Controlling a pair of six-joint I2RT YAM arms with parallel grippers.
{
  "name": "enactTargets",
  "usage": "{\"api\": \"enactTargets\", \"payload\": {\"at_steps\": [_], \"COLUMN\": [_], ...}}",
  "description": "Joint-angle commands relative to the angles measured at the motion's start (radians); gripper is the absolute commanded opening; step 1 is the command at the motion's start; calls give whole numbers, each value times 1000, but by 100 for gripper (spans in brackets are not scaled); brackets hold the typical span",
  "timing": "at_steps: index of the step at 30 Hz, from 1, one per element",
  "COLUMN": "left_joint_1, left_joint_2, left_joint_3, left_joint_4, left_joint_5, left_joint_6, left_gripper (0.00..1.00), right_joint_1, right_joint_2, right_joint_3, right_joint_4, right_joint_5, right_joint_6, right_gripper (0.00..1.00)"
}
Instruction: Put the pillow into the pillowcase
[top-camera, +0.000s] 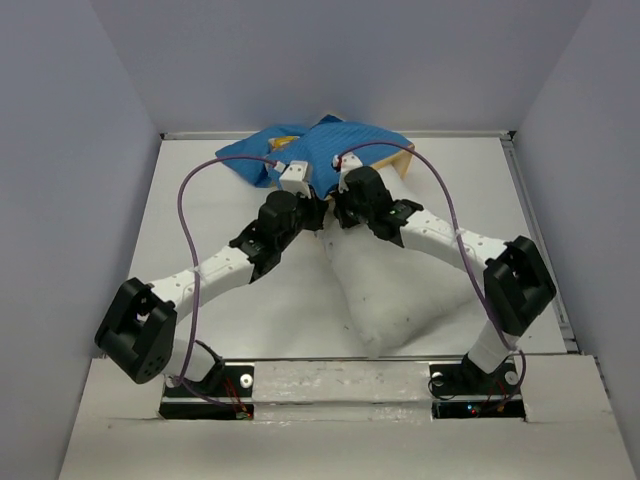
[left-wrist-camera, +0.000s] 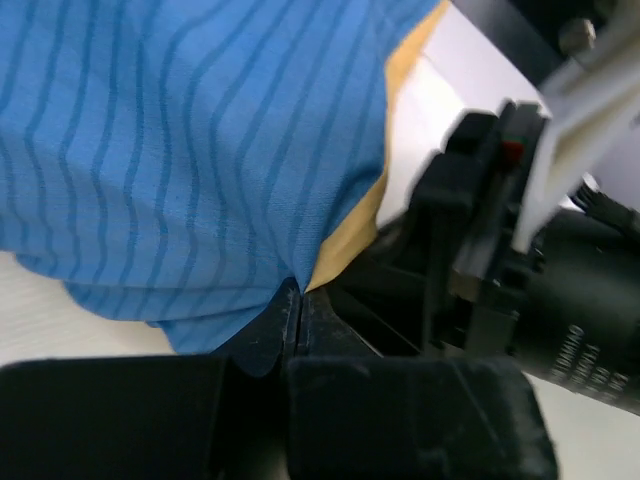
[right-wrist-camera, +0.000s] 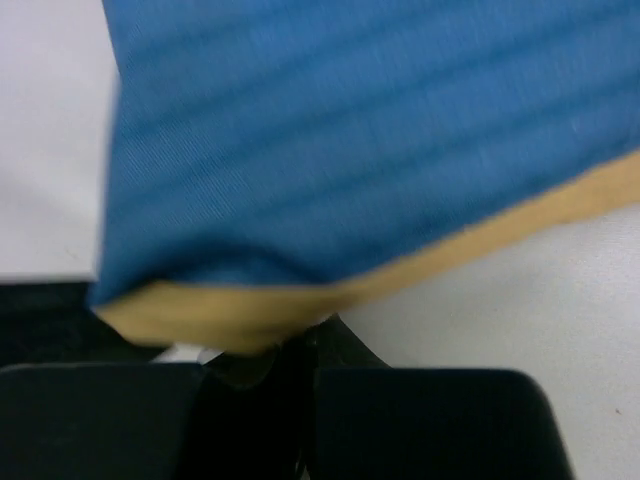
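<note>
White counter, grey walls. The pillow lies mid-counter, its far end meeting the pillowcase. Left gripper and right gripper each pinch its hem tight, side by side, likely to draw the mouth over the pillow.

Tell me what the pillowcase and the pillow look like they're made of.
The pillowcase: thin woven cloth, matte, probably cotton or a blend; fine weave, darker stripes and soft folds show. The pillow: soft matte white fabric, plump and creased, seemingly stuffed; filling hidden.
</note>
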Motion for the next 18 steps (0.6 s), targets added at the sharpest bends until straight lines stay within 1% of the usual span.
{"api": "enactTargets", "payload": {"at_steps": [1,4,5,6,7,8,10,11,12,14,15,17,18], "left_joint_1": [-88,-94,-94,-94,-97,-111,-138,-176,-199,-249,-293,-335,-353], "left_joint_2": [-93,-77,-45,-27,10,28,74,85,93,95,87,46,30], "left_joint_3": [154,253,296,391,439,522,599,629,672,691,684,658,612], "left_joint_4": [130,100,42,15,-11,-53,-130,-155,-176,-215,-216,-212,-210], "left_joint_5": [231,259,271,317,340,375,395,403,409,411,399,385,377], "left_joint_6": [-78,-78,-74,-72,-72,-71,-60,-52,-46,-39,-46,-51,-63], "left_gripper": [0,0,0,0,0,0,0,0,0,0,0,0,0], "right_joint_1": [11,11,11,11,11,11,11,11,11,11,11,11,11], "right_joint_2": [-115,-252,-339,-378,-410,-465,-501,-501,-480,-429,-360,-315,-295], "right_joint_3": [-60,-183,-215,-238,-264,-278,-297,-286,-277,-271,-257,-228,-223], "right_joint_4": [371,574,625,675,686,711,714,693,676,702,700,696,700], "right_joint_5": [10,50,73,90,113,167,222,260,265,296,323,397,414], "right_joint_6": [123,142,136,131,122,101,87,85,84,87,90,130,144], "right_gripper": [0,0,0,0,0,0,0,0,0,0,0,0,0]}}
